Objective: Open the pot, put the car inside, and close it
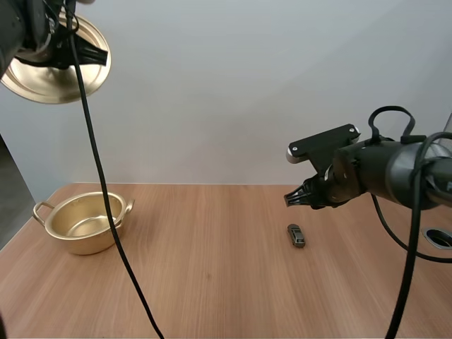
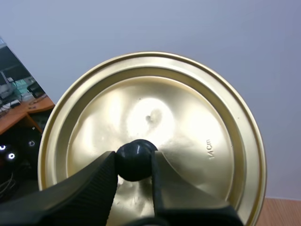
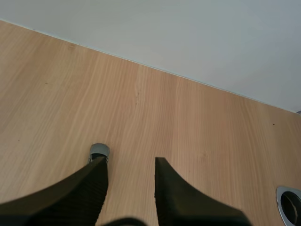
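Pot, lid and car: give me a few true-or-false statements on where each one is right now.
1. The left gripper pinches the lid by its black knob. True.
2. The pot is closed. False: it stands open on the table, with the lid held high above it.
3. The car is inside the pot. False: it lies on the table, well to the pot's right.
4. The right gripper is open and empty, close to the car. True.
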Available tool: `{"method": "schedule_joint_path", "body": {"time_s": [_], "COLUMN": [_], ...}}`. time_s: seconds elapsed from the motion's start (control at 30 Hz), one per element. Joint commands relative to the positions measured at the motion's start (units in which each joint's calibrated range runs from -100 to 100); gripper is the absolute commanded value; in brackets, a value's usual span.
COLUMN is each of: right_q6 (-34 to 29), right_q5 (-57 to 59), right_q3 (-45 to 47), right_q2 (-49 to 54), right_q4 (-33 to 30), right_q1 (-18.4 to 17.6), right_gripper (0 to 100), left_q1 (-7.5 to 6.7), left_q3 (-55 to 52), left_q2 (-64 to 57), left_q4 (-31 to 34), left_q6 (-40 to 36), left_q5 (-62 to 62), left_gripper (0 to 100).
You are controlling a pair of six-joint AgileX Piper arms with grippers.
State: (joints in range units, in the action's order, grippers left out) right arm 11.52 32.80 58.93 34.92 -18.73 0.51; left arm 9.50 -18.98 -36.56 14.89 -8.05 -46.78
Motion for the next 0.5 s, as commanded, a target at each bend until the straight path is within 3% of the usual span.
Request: {"method": "schedule_joint_path", "body": {"time_s": [0.0, 0.3, 0.47], "right_q6": [0.1, 1.0, 6.3], "right_q5": [-1.8, -3.4, -4.2], "right_q3": [-0.7, -5.5, -5.6], "right_q2": [-17.5, -22.3, -22.4], "right_q4": [0.0, 2.1, 8.6], "right_q1": [0.0, -0.1, -0.1], "right_gripper": [64, 65, 78], "left_q1": [0.00, 0.00, 0.00], "left_q3": [0.0, 0.0, 0.0], "left_q2": [-3.0, -5.7, -5.7], "left_q4": [-0.1, -1.5, -2.2], "left_q6": [0.0, 1.7, 2.2], "left_q5": [0.2, -1.6, -2.1], "left_gripper": [0, 0, 0]}}
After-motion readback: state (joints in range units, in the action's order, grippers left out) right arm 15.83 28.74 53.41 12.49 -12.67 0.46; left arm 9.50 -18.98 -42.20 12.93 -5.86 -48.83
